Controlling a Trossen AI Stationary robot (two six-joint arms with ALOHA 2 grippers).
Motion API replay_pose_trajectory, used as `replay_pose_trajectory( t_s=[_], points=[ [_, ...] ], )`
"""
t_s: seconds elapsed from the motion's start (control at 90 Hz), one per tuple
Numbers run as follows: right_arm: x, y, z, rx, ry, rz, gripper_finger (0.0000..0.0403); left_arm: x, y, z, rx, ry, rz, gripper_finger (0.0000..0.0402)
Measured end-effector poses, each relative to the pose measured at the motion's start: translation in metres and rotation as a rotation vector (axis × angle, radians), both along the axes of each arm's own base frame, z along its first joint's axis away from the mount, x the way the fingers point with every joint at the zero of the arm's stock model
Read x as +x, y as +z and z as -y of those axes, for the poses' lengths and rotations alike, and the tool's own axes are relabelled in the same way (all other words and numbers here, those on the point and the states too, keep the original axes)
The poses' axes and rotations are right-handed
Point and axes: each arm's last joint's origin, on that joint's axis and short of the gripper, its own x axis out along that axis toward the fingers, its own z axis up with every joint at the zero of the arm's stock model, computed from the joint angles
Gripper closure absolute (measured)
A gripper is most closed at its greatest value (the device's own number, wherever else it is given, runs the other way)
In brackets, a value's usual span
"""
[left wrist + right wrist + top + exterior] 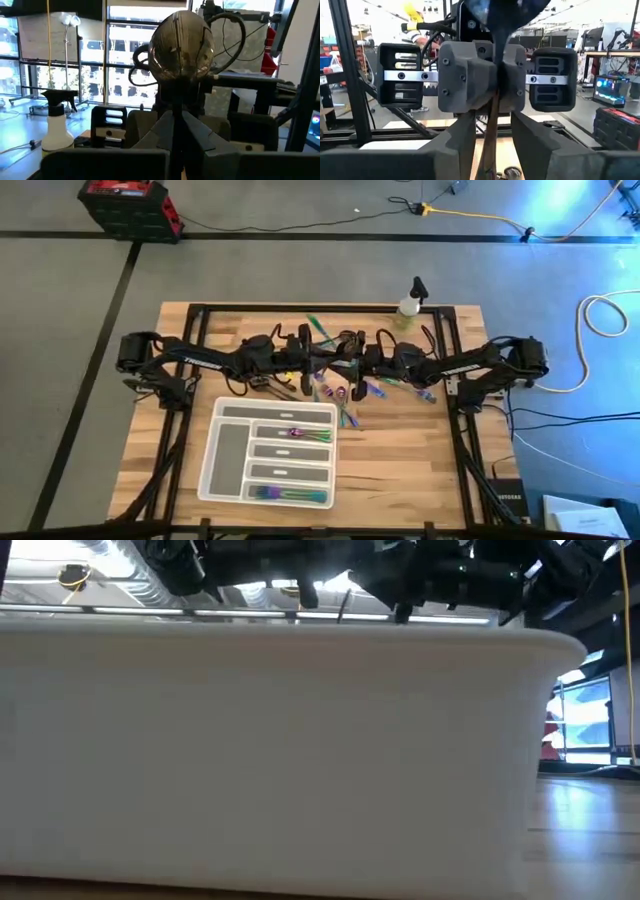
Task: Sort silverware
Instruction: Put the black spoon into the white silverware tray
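Iridescent silverware (335, 390) lies mostly unsorted, scattered on the wooden surface (400, 470) directly beneath and to either side of the two grippers, which meet head-on above the heap. Only two compartments of the white tray (215, 480), set off from the grippers toward the front edge of the surface, show any contents: a small iridescent cluster (305, 434) in an upper slot and another (292, 496) in the slot farthest from the grippers. The remaining slots look bare, so we judge the sorting to be at an early stage, with most of the work left. One dark spoon (182, 47) is off the surface, between the grippers. The left gripper (176, 117) is clenched on its handle, its fingers converging on the stem just under the bowl. The right gripper (492, 125) faces it with fingers spread to either side of the same handle and a gap showing on both sides, so we read it as released. Since the room stands level behind both wrist views, we take the long axis of the spoon to be upright, bowl uppermost and handle pointing down toward the heap. A broad, reflective face of the bowl is turned toward the left wrist. We judge this a hand-over between the two arms.
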Motion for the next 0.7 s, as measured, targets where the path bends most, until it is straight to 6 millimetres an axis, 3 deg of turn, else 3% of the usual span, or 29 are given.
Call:
replay_pose_trajectory(
  t_s=[0.7],
  points=[
    [0.001, -0.0008, -0.0002, -0.021, 0.013, -0.019, 0.0301, 0.0004, -0.0024, -0.0001, 0.003, 0.002, -0.029, 0.0401]
  ],
)
